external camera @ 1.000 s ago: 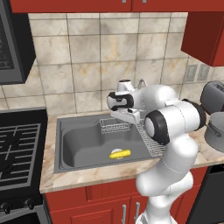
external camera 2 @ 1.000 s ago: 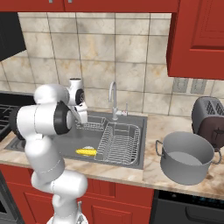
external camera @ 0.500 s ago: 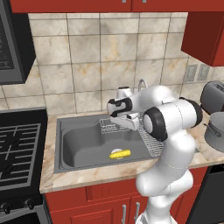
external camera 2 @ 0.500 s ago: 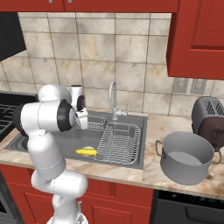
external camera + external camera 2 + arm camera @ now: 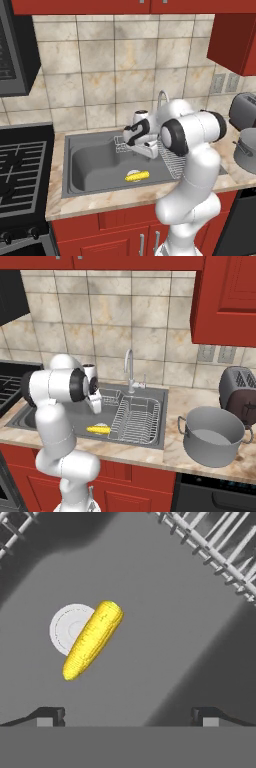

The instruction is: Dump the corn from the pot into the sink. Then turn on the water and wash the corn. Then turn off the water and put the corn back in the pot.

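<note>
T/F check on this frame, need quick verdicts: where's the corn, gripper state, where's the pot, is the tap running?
1. The corn lies on the floor of the sink, partly over the drain. True.
2. The gripper is clamped on the corn. False: its jaws stand open above the corn, touching nothing.
3. The pot sits inside the sink. False: it stands on the counter to the right of the sink, near the toaster.
4. Water is streaming from the tap. False: no water shows at the spout or in the basin.
5. A wire rack takes up the right part of the sink, beside the corn. True.
</note>
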Robot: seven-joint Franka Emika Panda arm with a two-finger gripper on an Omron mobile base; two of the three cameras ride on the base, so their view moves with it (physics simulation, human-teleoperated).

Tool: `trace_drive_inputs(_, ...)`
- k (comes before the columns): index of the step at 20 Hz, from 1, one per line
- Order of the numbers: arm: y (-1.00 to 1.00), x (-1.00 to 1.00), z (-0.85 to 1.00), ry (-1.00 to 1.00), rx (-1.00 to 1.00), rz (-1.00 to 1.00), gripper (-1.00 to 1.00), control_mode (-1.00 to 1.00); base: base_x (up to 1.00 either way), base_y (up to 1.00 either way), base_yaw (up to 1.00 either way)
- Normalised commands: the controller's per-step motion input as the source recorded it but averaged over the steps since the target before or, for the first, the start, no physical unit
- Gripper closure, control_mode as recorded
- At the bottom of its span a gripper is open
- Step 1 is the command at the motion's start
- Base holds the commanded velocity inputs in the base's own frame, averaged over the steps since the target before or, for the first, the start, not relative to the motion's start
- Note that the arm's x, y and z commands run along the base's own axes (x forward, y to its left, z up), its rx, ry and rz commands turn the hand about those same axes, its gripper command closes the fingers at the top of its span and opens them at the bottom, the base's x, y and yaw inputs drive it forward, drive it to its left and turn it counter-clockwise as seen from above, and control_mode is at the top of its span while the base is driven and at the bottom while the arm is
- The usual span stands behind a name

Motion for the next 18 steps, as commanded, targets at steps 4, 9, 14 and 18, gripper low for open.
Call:
trace_drive_inputs(4, 0.00, 0.00, -0.42, -0.06, 0.00, 0.00, -1.00, -1.00, 0.00, 0.00, 0.00)
trace_drive_inputs(9, 0.00, 0.02, -0.36, -0.07, 0.00, 0.00, -1.00, -1.00, 0.00, 0.00, 0.00)
trace_drive_inputs(14, 0.00, 0.03, -0.35, -0.07, 0.00, 0.00, -1.00, -1.00, 0.00, 0.00, 0.00)
trace_drive_inputs(18, 0.00, 0.08, -0.32, -0.02, 0.00, 0.00, -1.00, -1.00, 0.00, 0.00, 0.00)
